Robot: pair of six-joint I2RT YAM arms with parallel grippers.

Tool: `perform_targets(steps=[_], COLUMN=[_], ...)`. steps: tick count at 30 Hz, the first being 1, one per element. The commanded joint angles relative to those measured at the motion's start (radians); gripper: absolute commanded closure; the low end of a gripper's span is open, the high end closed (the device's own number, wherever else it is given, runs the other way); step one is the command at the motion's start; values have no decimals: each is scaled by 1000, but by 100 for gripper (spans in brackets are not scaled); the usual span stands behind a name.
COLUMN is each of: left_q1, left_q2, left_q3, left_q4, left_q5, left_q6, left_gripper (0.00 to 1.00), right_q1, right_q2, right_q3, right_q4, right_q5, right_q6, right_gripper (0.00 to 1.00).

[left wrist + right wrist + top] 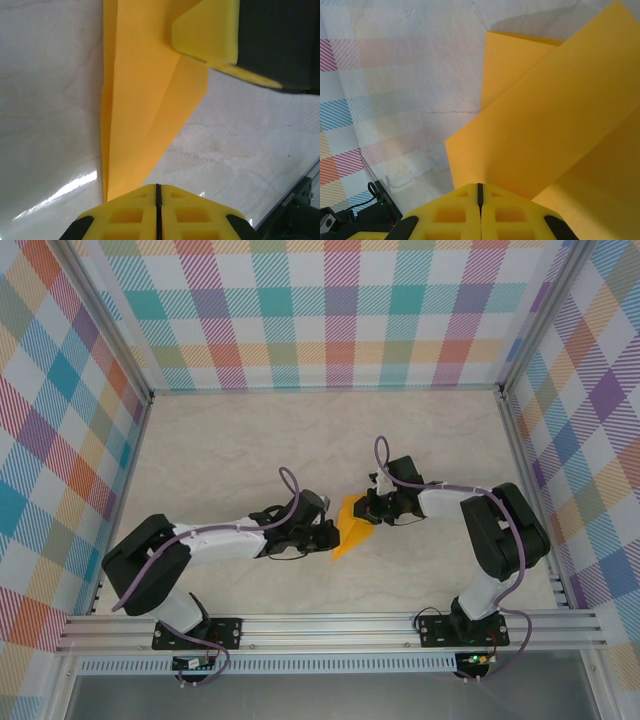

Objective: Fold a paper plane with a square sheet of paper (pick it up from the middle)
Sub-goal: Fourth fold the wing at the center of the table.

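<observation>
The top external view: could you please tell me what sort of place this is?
Probably a robot test cell in a lab: plaid panels wall in a marble-look table, a left arm and a right arm are bolted to an aluminium rail, and folded orange paper sits between them.

left arm, orange paper, right arm

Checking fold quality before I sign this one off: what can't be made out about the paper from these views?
Top external: paper too small to read its creases; left gripper and right gripper cover parts of it.
Left wrist: paper's far end cut by the top edge; right gripper covers one corner.
Right wrist: paper runs off the right edge; pinched edge hidden by the right gripper.
</observation>
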State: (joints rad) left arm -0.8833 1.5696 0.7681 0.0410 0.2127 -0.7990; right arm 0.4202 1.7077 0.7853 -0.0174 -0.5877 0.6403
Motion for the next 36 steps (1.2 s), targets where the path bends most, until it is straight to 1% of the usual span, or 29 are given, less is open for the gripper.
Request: perform_targets(steps=[1,10,15,20,24,28,36], left_q1=[12,20,23,22,22,22,22], left_q2=[65,180,207,207,201,203,219], left_q3=[53,68,60,48,50,56,50], left_q4=[93,100,89,43,-8,-51,-84], left_q5=[-27,-15,-3,-10,-16,-9,15], left_q6=[-11,-22,-31,-41,-39,-37,-33], left_gripper=[93,97,98,99,99,100,100], right_q1=[6,5,5,2,-24,-72,-156], right_q2=[22,51,81,116,137,146,197], right_q3=[12,26,47,66,74,77,102], right_q4=[32,34,15,1,-8,-2,26], right_q5=[-36,-65,-54,-26,-7,11,74], right_q6=[2,-13,-22,-32,-51,-49,7], right_gripper=[95,95,95,96,97,96,96])
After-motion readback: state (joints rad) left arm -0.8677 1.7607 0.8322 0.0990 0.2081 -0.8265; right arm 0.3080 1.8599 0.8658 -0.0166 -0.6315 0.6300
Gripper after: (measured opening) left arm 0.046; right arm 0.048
